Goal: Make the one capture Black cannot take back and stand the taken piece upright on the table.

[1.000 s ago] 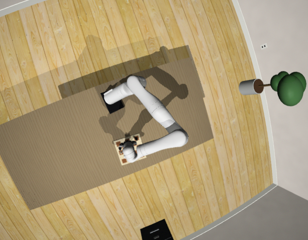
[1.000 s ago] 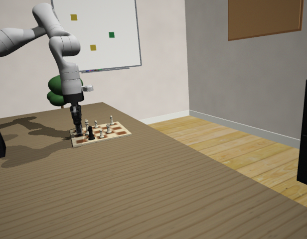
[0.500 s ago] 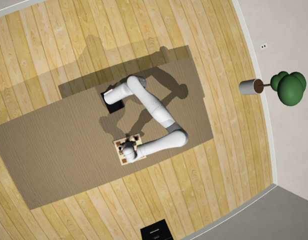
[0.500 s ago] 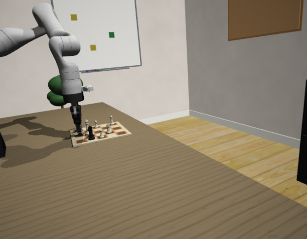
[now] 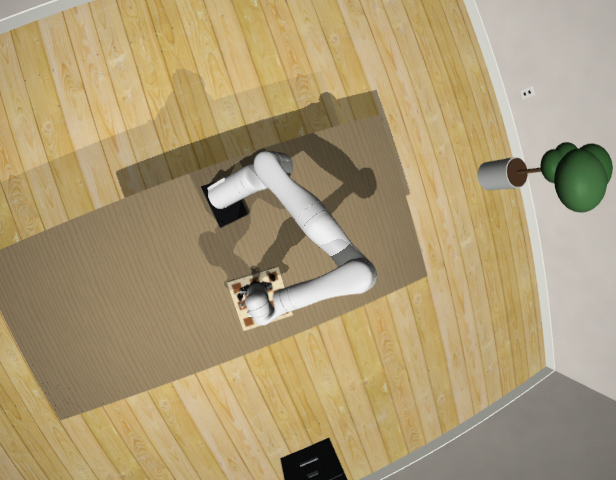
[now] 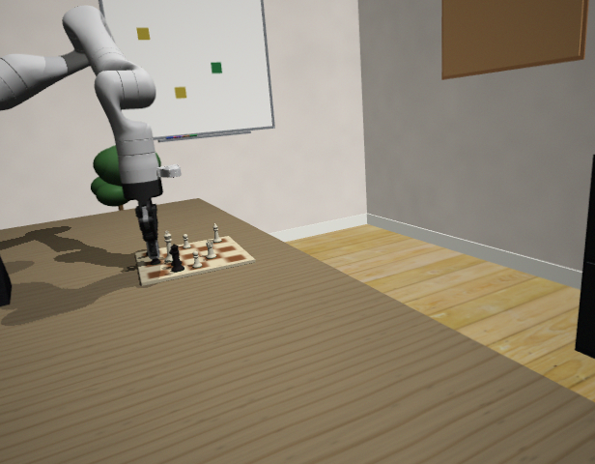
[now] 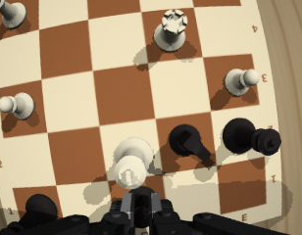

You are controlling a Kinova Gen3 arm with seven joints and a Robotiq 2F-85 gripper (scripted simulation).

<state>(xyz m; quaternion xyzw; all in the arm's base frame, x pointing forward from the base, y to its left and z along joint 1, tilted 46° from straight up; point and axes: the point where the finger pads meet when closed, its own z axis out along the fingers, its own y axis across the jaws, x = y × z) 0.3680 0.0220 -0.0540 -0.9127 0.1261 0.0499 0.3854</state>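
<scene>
The pincer [image 7: 142, 211] stands straight down, clamped on a black piece [image 7: 142, 198] on a first-rank square of the board [image 7: 73, 46], probably so it lifts upright onto the counter [image 6: 307, 360].

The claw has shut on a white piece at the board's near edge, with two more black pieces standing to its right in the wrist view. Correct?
Not quite: the piece in the claw is black, not white. The wrist view shows its dark head between the fingers, just below the white piece. The rest holds: the grip is at the board's near edge, and two more black pieces stand to the right.
</scene>
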